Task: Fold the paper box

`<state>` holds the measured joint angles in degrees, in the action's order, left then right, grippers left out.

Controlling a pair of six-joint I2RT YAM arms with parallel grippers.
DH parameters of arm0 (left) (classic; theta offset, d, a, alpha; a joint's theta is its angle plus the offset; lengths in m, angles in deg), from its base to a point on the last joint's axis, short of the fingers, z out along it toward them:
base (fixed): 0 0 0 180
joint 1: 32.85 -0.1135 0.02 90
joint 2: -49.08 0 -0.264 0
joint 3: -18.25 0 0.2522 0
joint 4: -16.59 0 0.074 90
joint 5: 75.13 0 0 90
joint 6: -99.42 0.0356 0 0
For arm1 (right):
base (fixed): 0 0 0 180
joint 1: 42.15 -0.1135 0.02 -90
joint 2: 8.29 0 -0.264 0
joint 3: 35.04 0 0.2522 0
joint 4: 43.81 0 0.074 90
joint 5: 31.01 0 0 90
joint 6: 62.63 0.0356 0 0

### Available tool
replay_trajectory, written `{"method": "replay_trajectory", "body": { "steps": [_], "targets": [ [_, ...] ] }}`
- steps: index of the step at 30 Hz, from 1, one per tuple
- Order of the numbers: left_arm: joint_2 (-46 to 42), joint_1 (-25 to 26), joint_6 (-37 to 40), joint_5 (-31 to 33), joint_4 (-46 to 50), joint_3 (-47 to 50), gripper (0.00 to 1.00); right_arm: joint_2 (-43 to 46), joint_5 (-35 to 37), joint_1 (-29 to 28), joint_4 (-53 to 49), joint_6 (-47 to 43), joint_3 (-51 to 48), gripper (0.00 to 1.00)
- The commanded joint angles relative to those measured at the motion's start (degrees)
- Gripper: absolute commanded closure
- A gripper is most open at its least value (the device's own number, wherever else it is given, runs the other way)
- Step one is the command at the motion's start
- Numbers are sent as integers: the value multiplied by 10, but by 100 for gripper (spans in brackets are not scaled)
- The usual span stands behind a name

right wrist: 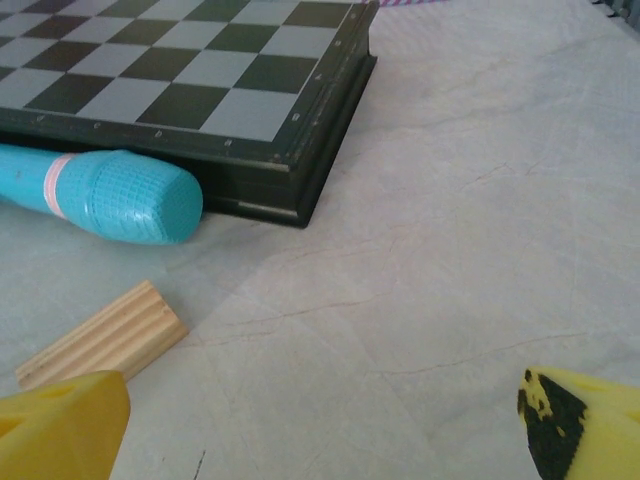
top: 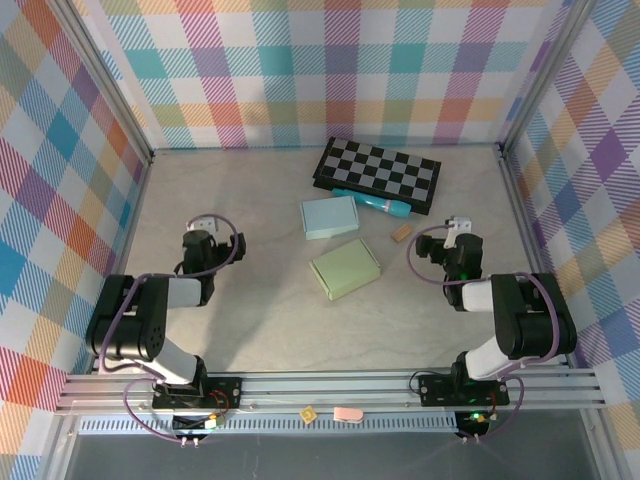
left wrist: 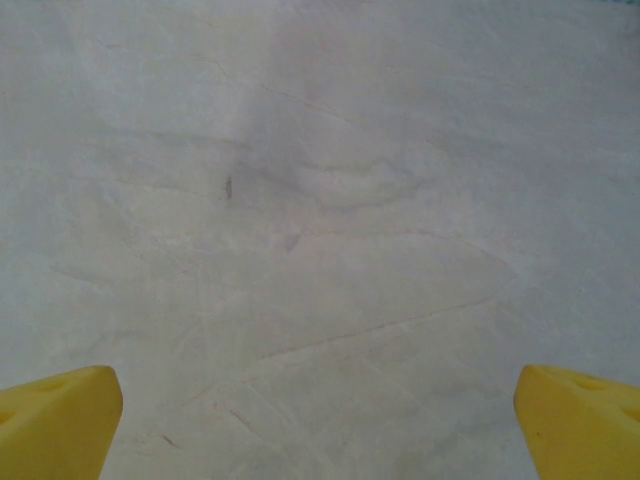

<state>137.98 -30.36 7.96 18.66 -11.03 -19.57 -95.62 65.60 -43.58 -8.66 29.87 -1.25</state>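
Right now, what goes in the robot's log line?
left gripper: open, over table | right gripper: open, near wooden block | green box, blue box: untouched

The surface (top: 260, 310) is a pale, faintly veined, marble-like slab, bare across its whole left side and near half. Toward the back right lies a folded black-and-white chessboard (top: 378, 174), turned at a slight angle, and a teal capped tube (top: 372, 203) lies on its side along the board's near edge, its ribbed end against the dark rim. Just in front of these rest a flat pale blue paper box (top: 329, 216), a flat pale green paper box (top: 345, 268) nearer the middle, and a small ribbed wooden block (top: 401, 233) close to the tube but apart from it.
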Motion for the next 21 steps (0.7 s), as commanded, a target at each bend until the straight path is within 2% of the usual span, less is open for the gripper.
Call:
{"method": "replay_trajectory", "body": {
  "steps": [1, 21],
  "targets": [
    [12, -9, 12, -12, -99, 19, 0, -2, 15, 4, 22, 9, 13, 1],
    [16, -7, 13, -4, -91, 10, 0, -3, 22, -1, 8, 6, 21, 1]
  ]
}}
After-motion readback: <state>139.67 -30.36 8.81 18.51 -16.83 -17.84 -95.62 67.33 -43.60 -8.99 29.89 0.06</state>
